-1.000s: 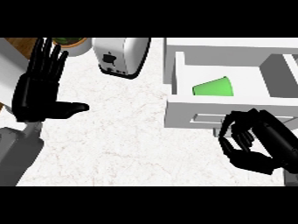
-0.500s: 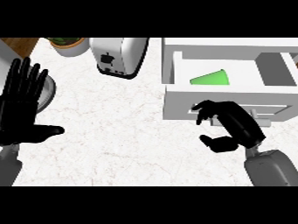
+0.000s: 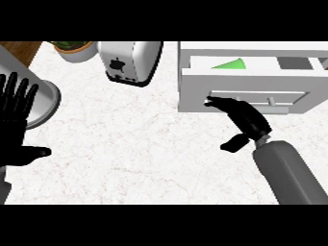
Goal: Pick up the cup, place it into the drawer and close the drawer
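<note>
Right hand [image 3: 242,118] against drawer [image 3: 255,91] front

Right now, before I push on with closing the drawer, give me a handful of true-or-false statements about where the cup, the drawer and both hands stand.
1. The green cup lies inside the drawer. True.
2. The drawer is fully shut. False: it is partly open, with the cup showing inside.
3. The right hand has its fingertips at the drawer's front panel. True.
4. The right hand is holding the cup. False: it holds nothing.
5. The left hand is open at the view's left edge, fingers up. True.
6. The toaster stands to the right of the drawer. False: it stands to its left.
</note>
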You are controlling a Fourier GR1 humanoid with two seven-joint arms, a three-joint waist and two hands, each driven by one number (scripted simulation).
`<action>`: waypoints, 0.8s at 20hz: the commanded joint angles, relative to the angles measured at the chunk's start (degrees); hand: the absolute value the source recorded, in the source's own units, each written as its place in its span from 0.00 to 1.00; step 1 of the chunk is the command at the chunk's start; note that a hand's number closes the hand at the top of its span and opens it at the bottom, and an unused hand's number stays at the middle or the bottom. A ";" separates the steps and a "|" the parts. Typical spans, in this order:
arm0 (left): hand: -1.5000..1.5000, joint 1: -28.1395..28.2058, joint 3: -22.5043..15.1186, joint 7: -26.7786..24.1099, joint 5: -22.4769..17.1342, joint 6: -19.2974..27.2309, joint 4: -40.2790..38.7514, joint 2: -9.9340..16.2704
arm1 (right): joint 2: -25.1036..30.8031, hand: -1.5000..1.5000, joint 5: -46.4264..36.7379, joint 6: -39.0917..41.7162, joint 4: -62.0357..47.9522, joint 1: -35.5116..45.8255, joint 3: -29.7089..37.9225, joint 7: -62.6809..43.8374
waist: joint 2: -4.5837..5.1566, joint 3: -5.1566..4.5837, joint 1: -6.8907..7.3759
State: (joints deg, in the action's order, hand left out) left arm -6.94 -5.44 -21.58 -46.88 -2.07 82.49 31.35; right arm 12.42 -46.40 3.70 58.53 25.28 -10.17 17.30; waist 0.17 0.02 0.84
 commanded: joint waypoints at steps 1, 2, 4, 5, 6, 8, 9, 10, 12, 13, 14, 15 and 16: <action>0.00 2.55 1.95 1.19 1.76 -1.47 2.33 -0.85 | -1.24 0.00 -0.75 -2.09 -12.38 6.58 3.08 4.49 | -0.04 0.01 -0.03; 0.00 3.18 2.33 1.92 0.72 -0.69 3.86 -0.44 | -1.94 0.00 -0.83 -4.25 -17.48 9.70 4.43 5.05 | 0.07 0.03 0.45; 0.00 3.51 4.00 0.40 -0.38 -5.10 0.92 0.97 | -0.01 0.00 0.23 -3.66 -24.22 13.06 6.55 8.71 | 0.35 0.05 1.10; 0.00 3.42 3.22 1.46 0.92 -2.92 2.53 -1.20 | -1.93 0.00 0.46 -3.82 -24.77 14.35 6.91 8.06 | 0.12 0.03 0.43; 0.00 1.55 2.89 2.47 0.71 -2.08 2.07 -1.91 | -2.28 0.00 1.03 -2.21 -26.44 17.31 7.47 7.84 | 0.20 0.04 0.51; 0.00 1.61 4.89 3.60 -0.90 -4.20 1.64 -0.10 | -0.55 0.00 0.78 -4.16 -33.53 19.52 9.12 12.16 | 0.43 0.06 1.06; 0.00 2.00 4.58 0.20 0.83 -6.60 -1.18 -1.12 | 1.28 0.00 1.86 -2.52 -35.02 21.30 10.67 13.08 | 0.51 0.04 0.99; 0.00 1.41 4.72 2.01 0.35 -5.87 -1.34 -1.12 | 0.34 0.00 0.71 -3.68 -37.20 23.32 10.44 11.43 | 0.54 0.05 1.12; 0.00 2.87 3.95 0.06 2.13 -5.93 -0.27 -1.98 | 2.24 0.00 0.87 -1.45 -39.88 25.13 10.92 13.77 | 0.67 0.06 1.63; 0.00 2.70 4.59 1.00 0.85 -7.66 -0.22 -0.98 | 3.34 0.00 1.20 -2.02 -41.31 26.30 11.87 14.89 | 0.84 0.08 2.04; 0.00 0.72 3.21 2.95 0.84 -5.13 1.35 -1.84 | 4.96 0.00 1.24 -0.63 -42.02 28.33 12.34 13.42 | 1.30 0.15 3.00; 0.00 1.63 3.04 0.44 2.61 -6.02 -0.71 -2.69 | 4.06 0.00 0.65 -2.12 -43.31 28.14 12.06 13.91 | 1.24 0.11 2.65; 0.00 2.69 3.76 1.22 1.80 -5.70 0.59 -2.20 | 6.58 0.00 1.16 0.01 -43.95 28.39 12.63 15.86 | 1.15 0.12 2.78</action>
State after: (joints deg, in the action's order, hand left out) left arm -4.98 -1.98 -20.40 -45.38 -7.51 82.73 29.41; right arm 15.30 -45.14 3.51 21.19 49.82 0.30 34.10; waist 0.06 -0.22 2.82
